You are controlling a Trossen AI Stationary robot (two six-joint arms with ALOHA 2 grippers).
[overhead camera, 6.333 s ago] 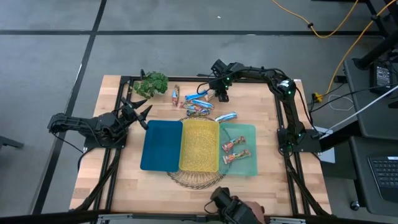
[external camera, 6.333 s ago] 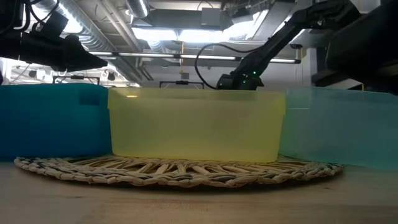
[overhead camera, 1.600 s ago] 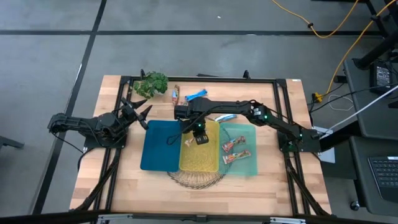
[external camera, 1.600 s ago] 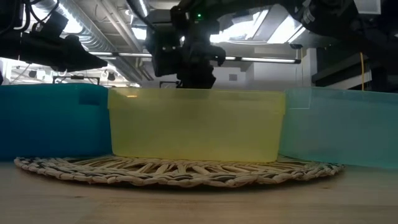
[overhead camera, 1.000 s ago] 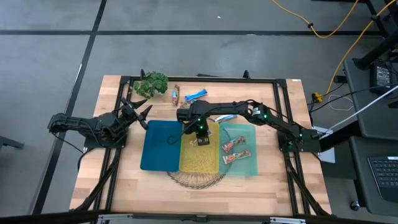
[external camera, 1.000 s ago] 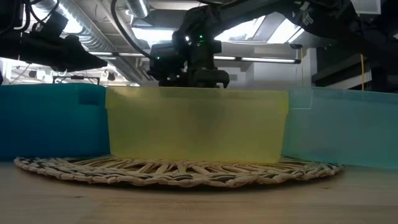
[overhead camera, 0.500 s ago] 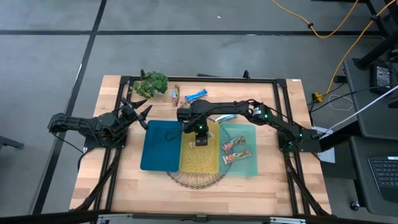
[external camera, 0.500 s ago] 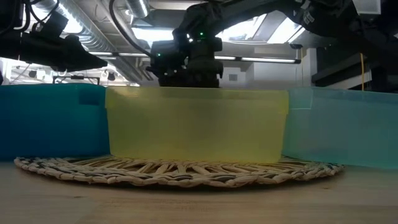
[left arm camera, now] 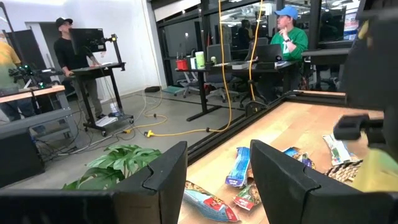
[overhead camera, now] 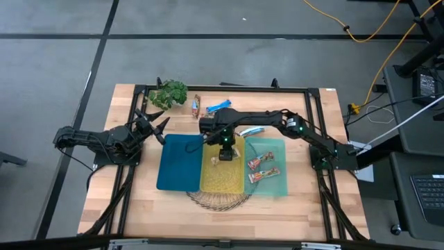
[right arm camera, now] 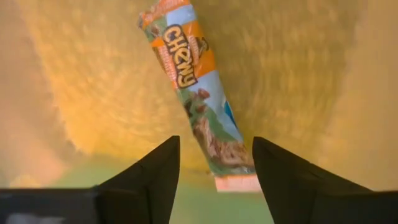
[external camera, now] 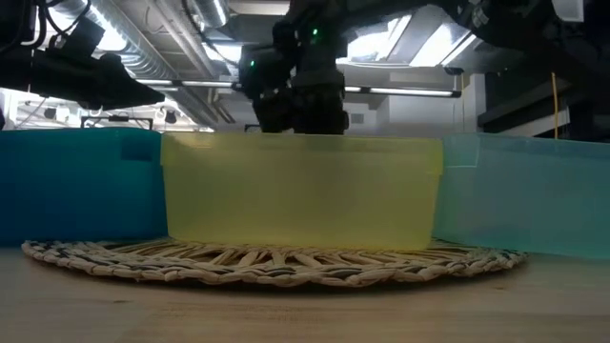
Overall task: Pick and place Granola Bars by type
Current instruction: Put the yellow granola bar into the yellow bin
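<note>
A: In the high view, where is the right gripper [overhead camera: 225, 142]?

B: It is over the far part of the yellow bin [overhead camera: 223, 173], which stands between the blue bin [overhead camera: 179, 163] and the pale green bin [overhead camera: 276, 146]. A small bar [overhead camera: 223, 155] lies in the yellow bin just beside it. Two red-brown bars [overhead camera: 261, 168] lie in the green bin. More bars [overhead camera: 220, 105] lie on the table [overhead camera: 305, 201] beyond the bins, near the plant [overhead camera: 168, 93]. The left gripper [overhead camera: 154, 123] waits at the table's left edge.

A: And the low view?

B: It shows only the bin walls on a woven mat [external camera: 267, 262], with the right gripper [external camera: 300, 114] just above the yellow rim. What lies inside is hidden there.

A: What does the left wrist view add?

B: Its fingers [left arm camera: 163, 177] stand apart with nothing between them. Past them I see the loose bars [left arm camera: 239, 168] on the wood and the plant [left arm camera: 115, 165], also people at desks in the room.

A: And the right wrist view?

B: This one settles it. The fingers [right arm camera: 152, 180] are spread, and the orange Chewy bar [right arm camera: 199, 99] lies flat on the yellow floor, released, not pinched by them.
</note>
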